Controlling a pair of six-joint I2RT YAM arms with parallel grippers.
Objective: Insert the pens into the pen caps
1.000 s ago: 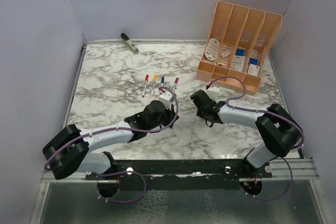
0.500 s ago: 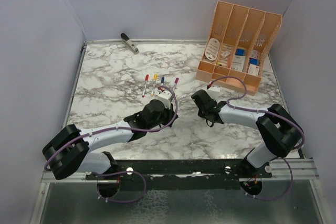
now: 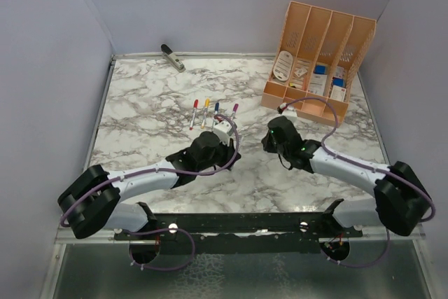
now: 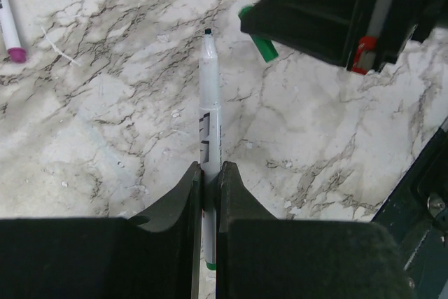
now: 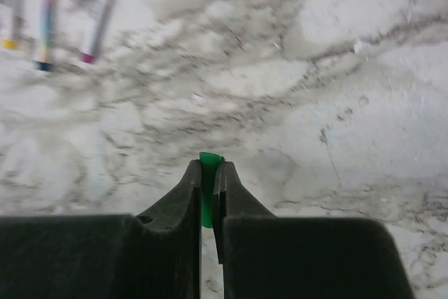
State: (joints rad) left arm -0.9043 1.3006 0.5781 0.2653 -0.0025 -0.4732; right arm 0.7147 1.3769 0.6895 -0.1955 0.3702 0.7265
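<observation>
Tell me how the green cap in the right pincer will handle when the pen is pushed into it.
The green cap looks like hard plastic, so it will probably keep its shape but might slip. The right pincer pinches it with both ends protruding, so it may pivot if the pen meets it off-axis. Being tiny, it is likely very light.
</observation>
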